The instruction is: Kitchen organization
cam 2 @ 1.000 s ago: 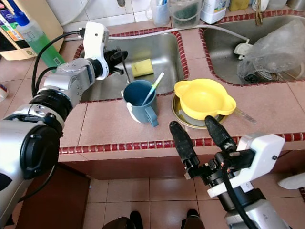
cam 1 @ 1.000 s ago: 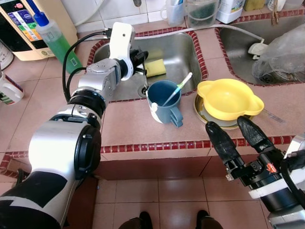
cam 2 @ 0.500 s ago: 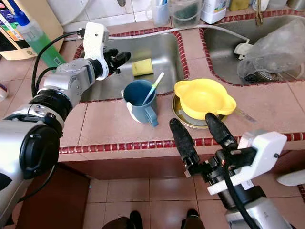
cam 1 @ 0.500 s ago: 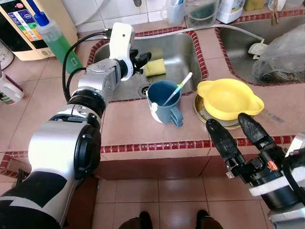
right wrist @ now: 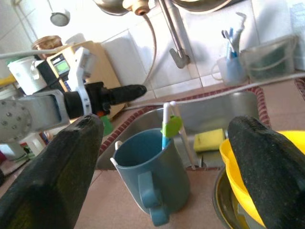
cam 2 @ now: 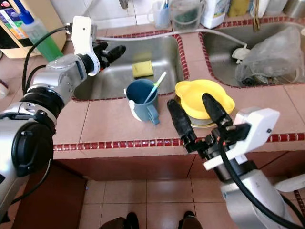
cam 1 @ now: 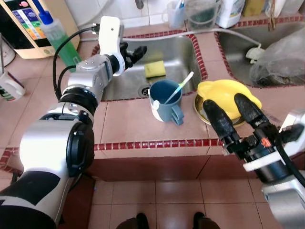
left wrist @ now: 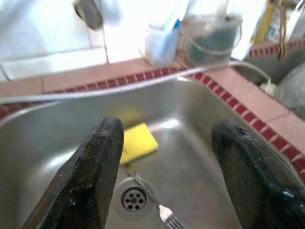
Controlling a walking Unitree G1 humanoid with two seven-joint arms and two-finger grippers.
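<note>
While the left gripper (cam 1: 135, 51) hangs open over the sink (cam 1: 183, 50), the right gripper (cam 1: 228, 113), also open, nears the yellow bowl (cam 1: 221, 93). Its left finger could knock the blue mug (cam 1: 164, 99) just beside.

Daylight bounces off the tiled wall behind the sink (cam 1: 171, 52) — the steel basin throws back a pale glare and the white tiles burn out in the left wrist view. Head views are bright and fairly crisp on the bench (cam 1: 128, 124), and its edges run practically straight. Both wrist views are softer — the black fingers (left wrist: 90, 176) of the left tool loom blurred up close, and the background beyond is hazy.
</note>
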